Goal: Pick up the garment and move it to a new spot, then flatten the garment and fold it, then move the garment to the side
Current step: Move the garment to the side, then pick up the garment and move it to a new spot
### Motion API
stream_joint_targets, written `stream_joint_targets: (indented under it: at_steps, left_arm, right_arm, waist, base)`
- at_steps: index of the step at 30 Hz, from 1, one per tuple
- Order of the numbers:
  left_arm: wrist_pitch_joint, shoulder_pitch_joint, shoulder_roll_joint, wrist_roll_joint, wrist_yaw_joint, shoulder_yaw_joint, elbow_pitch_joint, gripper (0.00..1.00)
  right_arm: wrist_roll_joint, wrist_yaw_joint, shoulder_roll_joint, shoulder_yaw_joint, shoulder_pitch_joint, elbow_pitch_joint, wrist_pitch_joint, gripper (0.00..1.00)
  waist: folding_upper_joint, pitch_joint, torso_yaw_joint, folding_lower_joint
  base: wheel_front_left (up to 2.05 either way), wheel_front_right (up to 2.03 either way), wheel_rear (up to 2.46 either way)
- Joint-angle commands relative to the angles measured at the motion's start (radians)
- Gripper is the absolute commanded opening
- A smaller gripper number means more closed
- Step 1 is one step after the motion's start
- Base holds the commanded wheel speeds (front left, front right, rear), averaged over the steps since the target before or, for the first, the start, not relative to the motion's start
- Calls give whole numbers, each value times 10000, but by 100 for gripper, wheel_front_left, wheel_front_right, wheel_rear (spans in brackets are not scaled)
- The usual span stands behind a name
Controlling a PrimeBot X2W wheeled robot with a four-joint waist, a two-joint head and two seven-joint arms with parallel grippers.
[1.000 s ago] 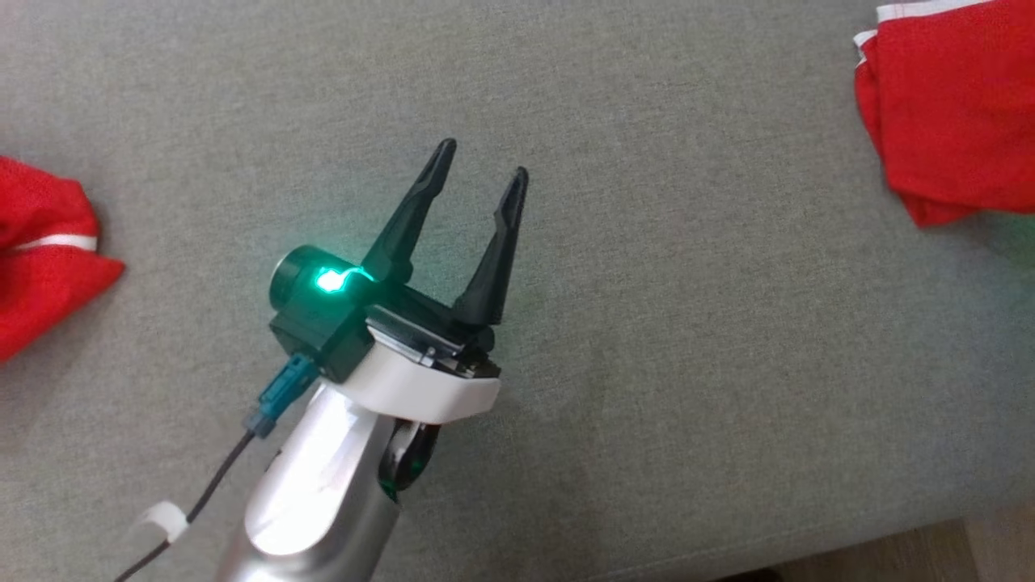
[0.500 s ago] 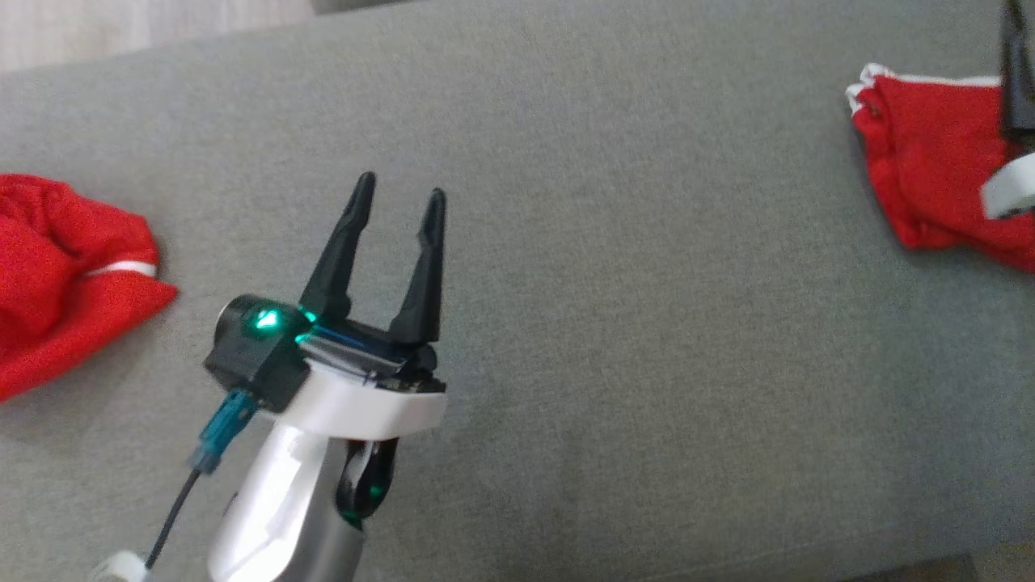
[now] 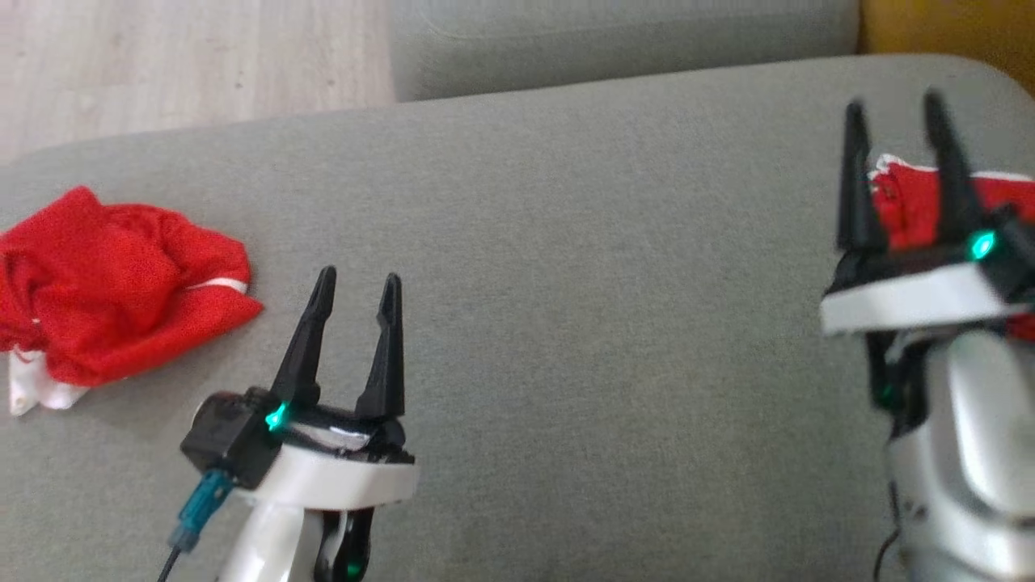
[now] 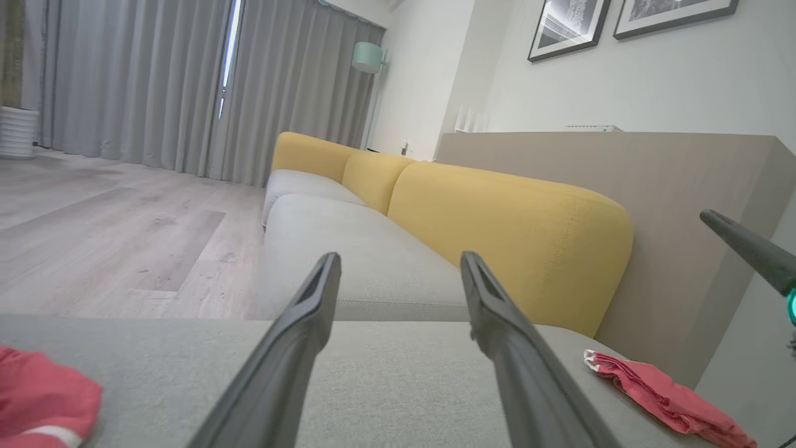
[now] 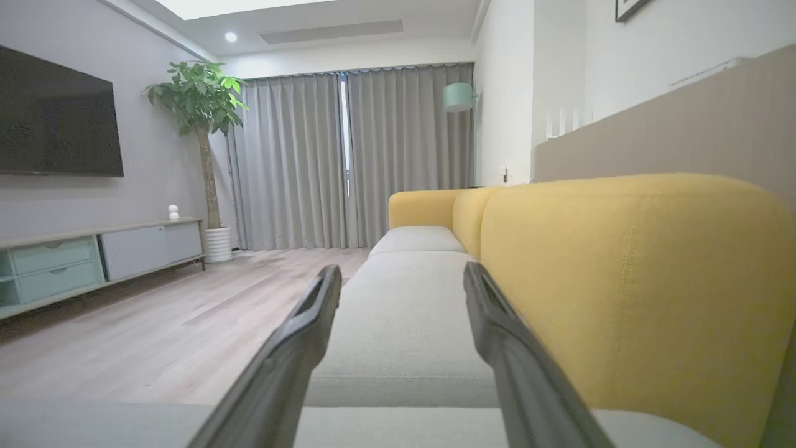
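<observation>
- The left gripper [image 3: 358, 279] hangs over the middle of the grey sofa seat [image 3: 606, 323], its two dark fingers spread apart with nothing between them
- The crumpled red garment [image 3: 121, 315] lies on the seat near this gripper, to its left and a little beyond the fingertips, apart from them; a white edge shows at its lower left corner
- The right gripper [image 3: 894, 103] is at the seat's right end, fingers likewise parted and empty
- The folded red garment [image 3: 910, 202] lies under and behind the right gripper, showing red between and beside its fingers; from the head view I cannot tell if they touch
- The two garments lie well apart, at opposite ends of the seat
- Left wrist view: the left gripper [image 4: 401, 258] is open over the seat, with the crumpled red garment [image 4: 43, 404] at the lower left, the folded red garment [image 4: 665, 392] flat at the lower right near the yellow backrest [image 4: 497, 236], and one finger [image 4: 746, 249] of the right gripper at the right edge
- Right wrist view: the right gripper [image 5: 401, 269] is open along the seat, with a television [image 5: 56, 118] and a potted plant [image 5: 199, 99] beyond
</observation>
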Motion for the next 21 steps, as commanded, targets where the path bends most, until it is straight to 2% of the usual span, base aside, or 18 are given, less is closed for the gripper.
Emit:
stream_joint_targets:
  at_steps: [1, 6, 13, 21]
  left_arm:
    - [-51, -93, 37, -145, 15, 395, -351, 100]
    - [-51, 231, 37, -201, 15, 374, -145, 100]
    - [-51, 504, 37, -225, 15, 525, 5, 100]
    - [-51, 677, 37, -232, 15, 663, 14, 100]
  right_arm:
    - [24, 65, 262, 188, 373, -402, -81, 100]
    - [-200, 65, 577, 238, 1643, -251, -400, 100]
    - [-221, 65, 654, 251, 2654, -332, -503, 100]
    - [52, 65, 658, 380, 3009, -389, -507, 100]
  waist:
    - [-1, -160, 165, 3]
    - [-1, -179, 259, 3]
    - [-1, -145, 310, 3]
    - [-1, -158, 276, 3]
  base:
    - [0, 0, 0]
    - [0, 0, 0]
    - [0, 0, 0]
    - [0, 0, 0]
